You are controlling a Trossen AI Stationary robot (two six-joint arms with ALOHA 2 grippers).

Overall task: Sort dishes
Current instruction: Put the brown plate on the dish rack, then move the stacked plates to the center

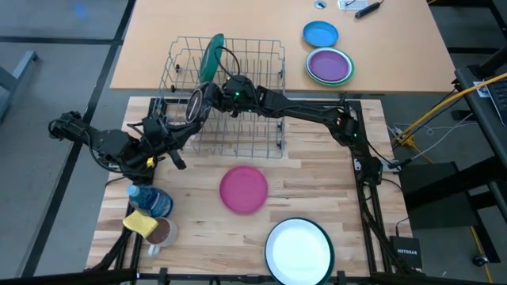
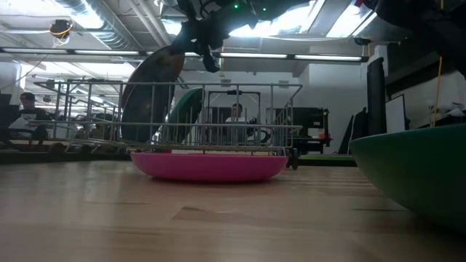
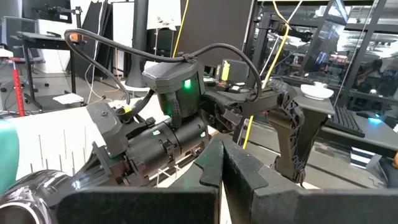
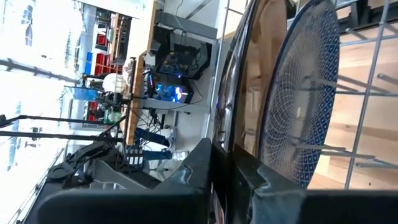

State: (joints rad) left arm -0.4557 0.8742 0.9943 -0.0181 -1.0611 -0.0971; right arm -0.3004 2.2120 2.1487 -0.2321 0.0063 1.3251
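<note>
Currently, a brown plate is pinched on edge by the right hand over the wire dish rack; the left hand, pressed together, is kept beside the rack.

Bright overhead lights, window glare; low view foreground blurry.

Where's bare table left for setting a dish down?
Bare wood lies between the pink plate and the right table edge, and left of the pink plate up to the left tool. Crowded: the front-left corner with the cups and sponge, and the dish rack.
</note>
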